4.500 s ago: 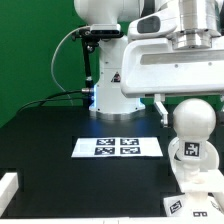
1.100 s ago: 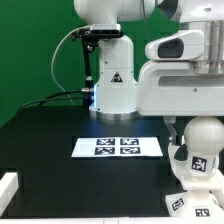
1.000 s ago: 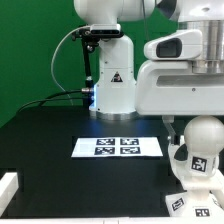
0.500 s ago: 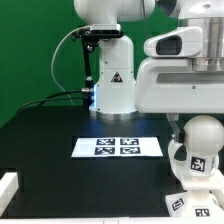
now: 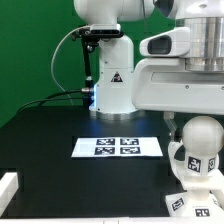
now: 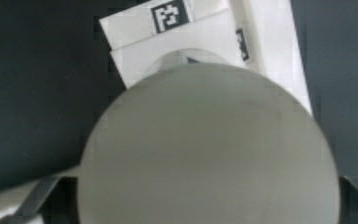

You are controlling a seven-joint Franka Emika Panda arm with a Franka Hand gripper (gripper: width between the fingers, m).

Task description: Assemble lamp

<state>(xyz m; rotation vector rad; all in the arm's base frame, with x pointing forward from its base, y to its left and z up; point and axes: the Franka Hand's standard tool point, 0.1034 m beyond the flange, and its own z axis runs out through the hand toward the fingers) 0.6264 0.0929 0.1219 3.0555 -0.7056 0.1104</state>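
The lamp is partly put together. The white plastic bulb with a round head [image 5: 201, 138] stands upright on the square white plastic block base [image 5: 200, 198], at the near right of the exterior view, on the black table [image 5: 45, 150]. It cannot be told whether the bulb is fully seated in the base, because the joint is small and partly hidden. The wide cone shade shows in neither view, so by judgement the bulb step is in hand or close to its end, and the shade is left to do. The big white robot arm [image 5: 185, 80] hangs over the bulb, with its wrist pointing straight down. In the wrist view the hand [image 6: 202, 200] has its dark fingers [image 6: 34, 203] on both sides of the round head, close against it, so it seems clenched on the bulb. The flat white marker board [image 5: 118, 146] lies apart from the lamp parts, toward the exterior view's left.
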